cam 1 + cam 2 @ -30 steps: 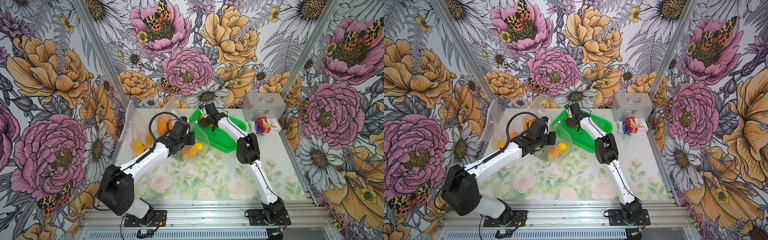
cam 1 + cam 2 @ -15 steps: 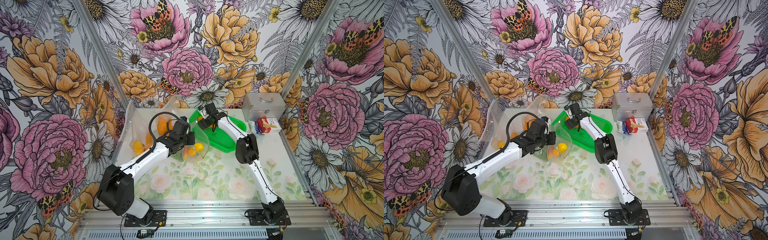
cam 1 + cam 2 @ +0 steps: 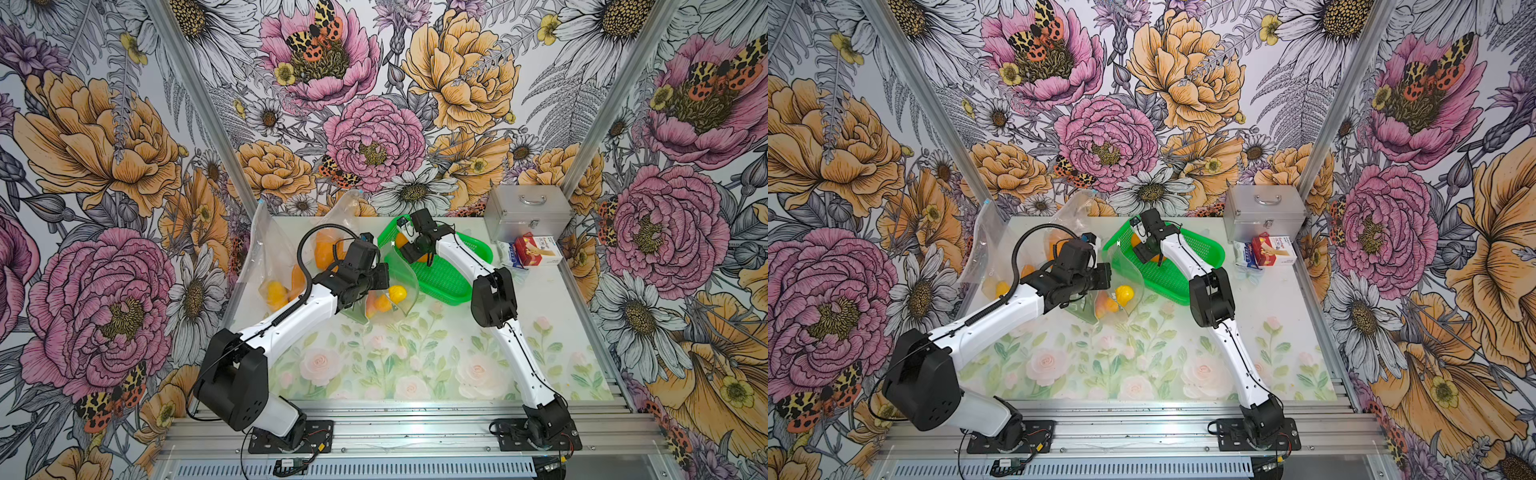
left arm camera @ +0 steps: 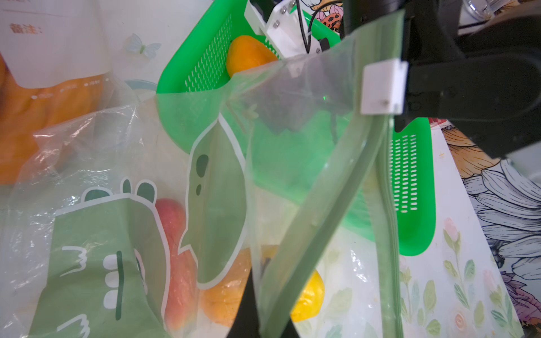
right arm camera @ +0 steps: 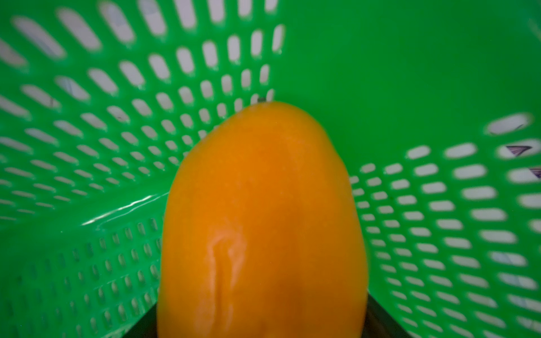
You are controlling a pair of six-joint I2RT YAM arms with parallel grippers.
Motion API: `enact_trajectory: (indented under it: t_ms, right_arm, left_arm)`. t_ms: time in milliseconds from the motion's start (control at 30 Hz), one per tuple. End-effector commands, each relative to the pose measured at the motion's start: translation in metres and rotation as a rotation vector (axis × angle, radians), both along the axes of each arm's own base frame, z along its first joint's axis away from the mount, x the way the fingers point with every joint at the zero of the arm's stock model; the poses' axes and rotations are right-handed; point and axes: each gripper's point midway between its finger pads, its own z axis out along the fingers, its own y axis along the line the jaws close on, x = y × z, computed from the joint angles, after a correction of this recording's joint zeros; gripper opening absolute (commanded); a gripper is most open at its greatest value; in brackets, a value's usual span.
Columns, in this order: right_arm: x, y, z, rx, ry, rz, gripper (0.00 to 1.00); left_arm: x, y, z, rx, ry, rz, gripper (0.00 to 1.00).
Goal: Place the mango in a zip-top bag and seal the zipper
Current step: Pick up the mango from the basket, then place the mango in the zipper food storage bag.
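The mango lies in the green basket, which stands in the upper middle of the worktop. The right arm reaches down into this basket. In the right wrist view the orange fruit fills the centre. The dark right jaws show at the lower edge, one on each side of the fruit and close against its skin. Whether they press it or only stand beside it, I cannot tell. In a top view only a small orange part of the mango is seen beside the wrist.

The left arm comes from the lower left. The left jaws are together, clamped on the rim of the zip-top bag, just left of the basket. The bag is half clear and green, with a cartoon animal print. Its mouth stands open, and its white slider sits at the upper right of the left wrist view. Inside lie a yellow fruit and an orange one.

At the upper left of the worktop lean other clear bags holding fruit. At the upper right stand a metal case and small boxes.
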Motion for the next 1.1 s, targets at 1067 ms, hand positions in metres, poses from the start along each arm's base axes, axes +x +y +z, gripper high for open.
enact_trajectory:
  t_ms: [1067]
  right_arm:
    - [-0.236, 0.036, 0.201, 0.498, 0.081, -0.069, 0.33]
  left_arm:
    - [0.008, -0.004, 0.024, -0.050, -0.054, -0.007, 0.00]
